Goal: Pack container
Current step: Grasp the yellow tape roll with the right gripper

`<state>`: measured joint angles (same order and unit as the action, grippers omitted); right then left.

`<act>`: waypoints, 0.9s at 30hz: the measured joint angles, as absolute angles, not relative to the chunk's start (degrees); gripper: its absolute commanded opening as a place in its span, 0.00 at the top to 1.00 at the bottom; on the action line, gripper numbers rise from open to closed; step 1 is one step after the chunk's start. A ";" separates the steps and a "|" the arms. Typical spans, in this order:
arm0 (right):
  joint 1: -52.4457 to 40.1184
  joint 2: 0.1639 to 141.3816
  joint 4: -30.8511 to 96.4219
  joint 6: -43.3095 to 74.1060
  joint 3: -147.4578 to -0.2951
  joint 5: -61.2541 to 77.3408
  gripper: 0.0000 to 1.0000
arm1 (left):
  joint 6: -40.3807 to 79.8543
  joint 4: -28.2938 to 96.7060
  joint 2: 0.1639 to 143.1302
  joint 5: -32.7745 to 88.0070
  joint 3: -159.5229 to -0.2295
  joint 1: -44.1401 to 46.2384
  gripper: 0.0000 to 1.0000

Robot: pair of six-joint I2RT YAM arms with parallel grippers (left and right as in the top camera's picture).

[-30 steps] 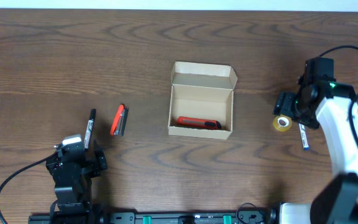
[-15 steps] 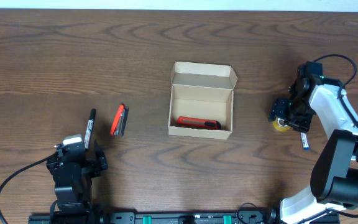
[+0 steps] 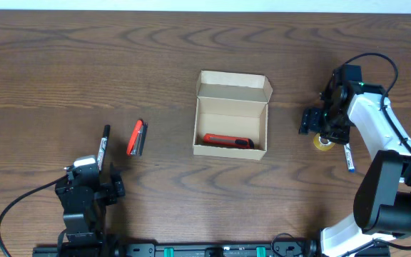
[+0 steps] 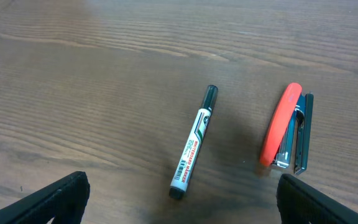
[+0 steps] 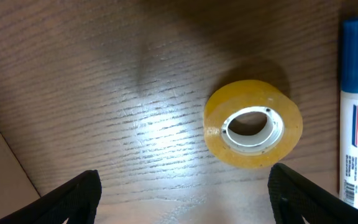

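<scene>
The dark wood-grain counter [image 3: 120, 57] before me carries five things. The tan container [image 3: 232, 114] sits open at mid-frame. At lower left a black marker [image 3: 103, 146] and a red stapler [image 3: 137, 138] lie side by side, not touching. At right, a yellow tape roll [image 3: 325, 143] lies flat, with a blue marker [image 3: 349, 158] just beside it.

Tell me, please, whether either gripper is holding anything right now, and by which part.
Nothing is held. The left gripper and right gripper are both open; the tape roll lies untouched on the table under the right one.
</scene>
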<state>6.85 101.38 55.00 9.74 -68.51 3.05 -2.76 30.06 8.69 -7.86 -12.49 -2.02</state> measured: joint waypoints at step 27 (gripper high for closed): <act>6.85 101.38 45.47 8.56 -60.69 3.03 0.21 | -2.76 30.09 8.69 -7.70 -12.47 -2.02 0.05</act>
